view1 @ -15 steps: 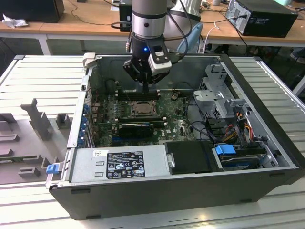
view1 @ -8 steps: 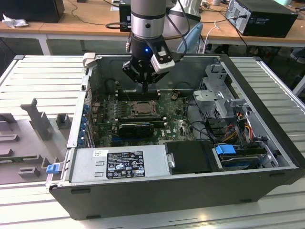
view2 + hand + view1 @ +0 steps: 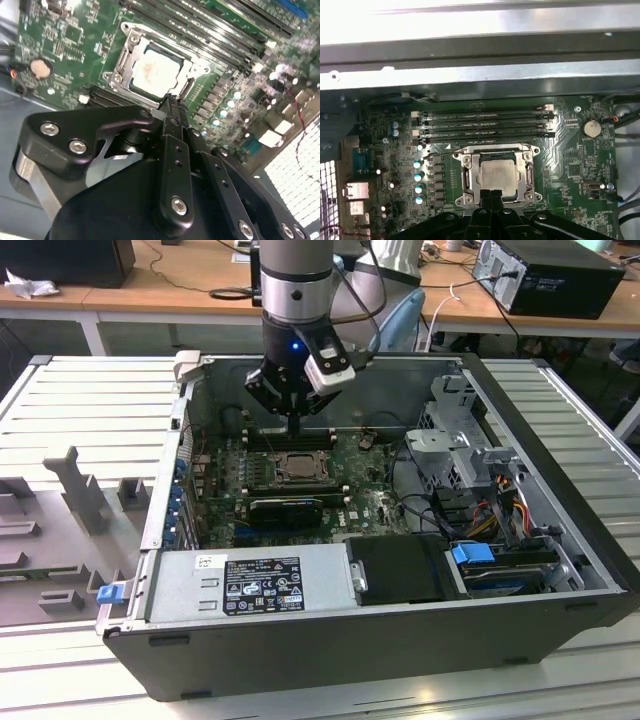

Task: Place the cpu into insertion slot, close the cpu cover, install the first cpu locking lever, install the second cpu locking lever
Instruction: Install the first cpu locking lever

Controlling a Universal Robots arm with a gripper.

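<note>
cpu (image 3: 496,174), one pale square chip, lies flat in the one insertion slot (image 3: 470,196) on the green motherboard (image 3: 580,165), with the one cpu cover (image 3: 497,152) closed down around it as a silvery frame. four long black ram slots (image 3: 485,125) run side by side just beyond the socket. one arm (image 3: 296,280) reaches straight down into the open computer case (image 3: 560,500), which rests on a slatted tabletop (image 3: 90,400). its gripper (image 3: 294,420) points at the board, and the fingers (image 3: 492,197) are pressed together with nothing between them. their tips hang just above the near edge of the socket; in both wrist views the cpu sits directly past the tips, close but apart.
</note>
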